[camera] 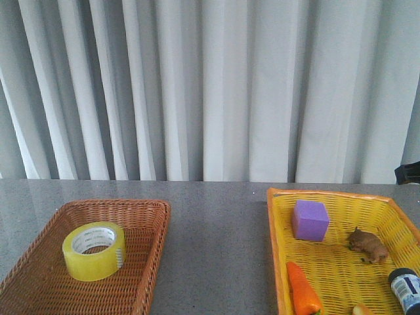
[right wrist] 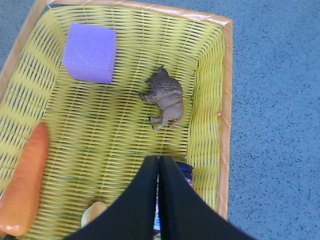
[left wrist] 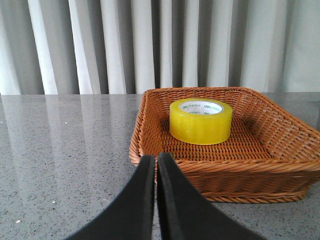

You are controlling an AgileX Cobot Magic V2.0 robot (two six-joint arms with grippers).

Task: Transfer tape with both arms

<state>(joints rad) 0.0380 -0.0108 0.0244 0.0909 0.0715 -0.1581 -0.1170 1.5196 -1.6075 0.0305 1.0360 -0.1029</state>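
Note:
The yellow tape roll (camera: 94, 251) with a white printed core lies flat in the brown wicker basket (camera: 141, 216) at the front left. It also shows in the left wrist view (left wrist: 200, 120), in the basket (left wrist: 280, 125). My left gripper (left wrist: 156, 159) is shut and empty, just short of the basket's near rim, apart from the tape. My right gripper (right wrist: 158, 161) is shut and empty, held above the yellow basket (right wrist: 210, 75). Neither gripper shows in the front view; only a black arm part (camera: 408, 173) shows at the right edge.
The yellow basket (camera: 341, 200) at the right holds a purple cube (camera: 310, 220), a brown toy animal (camera: 367, 245), an orange carrot (camera: 303, 289) and a dark bottle (camera: 405, 287). Grey tabletop lies between the baskets. White curtains hang behind.

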